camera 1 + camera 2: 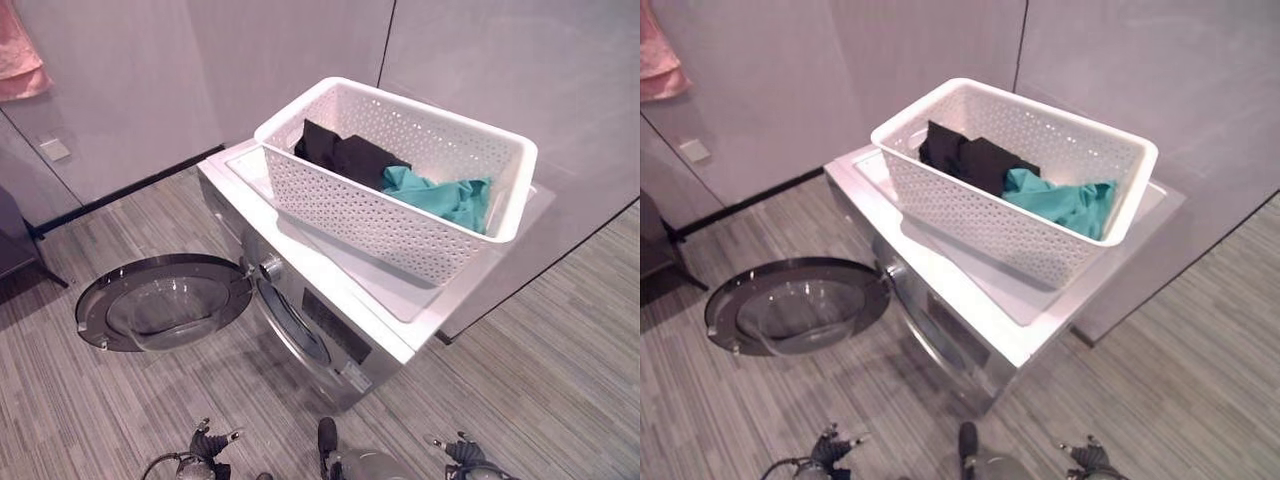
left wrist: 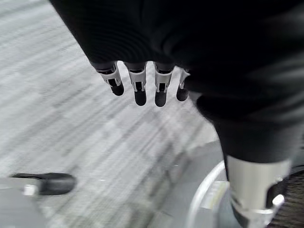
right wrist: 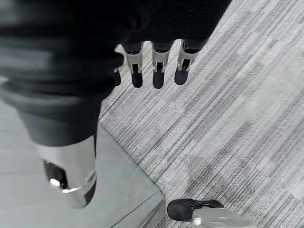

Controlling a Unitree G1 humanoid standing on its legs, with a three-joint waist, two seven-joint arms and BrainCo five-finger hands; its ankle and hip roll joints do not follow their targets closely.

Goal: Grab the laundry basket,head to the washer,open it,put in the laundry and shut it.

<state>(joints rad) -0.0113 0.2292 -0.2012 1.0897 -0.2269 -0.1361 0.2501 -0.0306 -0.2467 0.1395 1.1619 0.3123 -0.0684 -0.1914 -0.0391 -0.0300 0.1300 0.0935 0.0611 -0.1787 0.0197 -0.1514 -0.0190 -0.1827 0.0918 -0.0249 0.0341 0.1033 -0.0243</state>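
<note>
Left eye view shows one washer (image 1: pixel 330 330) with its one round door (image 1: pixel 165 300) swung fully open to the left, lying almost flat above the striped floor (image 1: pixel 560 350). On the washer's top stands one white laundry basket (image 1: pixel 380 215) with a pattern of small holes in its walls; it sits across the top and reaches close to the front edge and the right edge. Inside the basket I count two pieces of laundry: one black garment (image 1: pixel 345 155) at the left end and one teal garment (image 1: pixel 445 195) at the right end, the two touching in the middle. No writing can be read on the washer or on the basket. At the far left, one pink cloth (image 1: pixel 20 55) hangs on the wall (image 1: pixel 130 90).

Left hand (image 2: pixel 142 83) appears in the left wrist view with fingers straight and relaxed, holding nothing, above the floor near the rim of the door. Right hand (image 3: pixel 159 66) appears in the right wrist view, fingers also straight and holding nothing, above the floor beside the corner of the washer.
</note>
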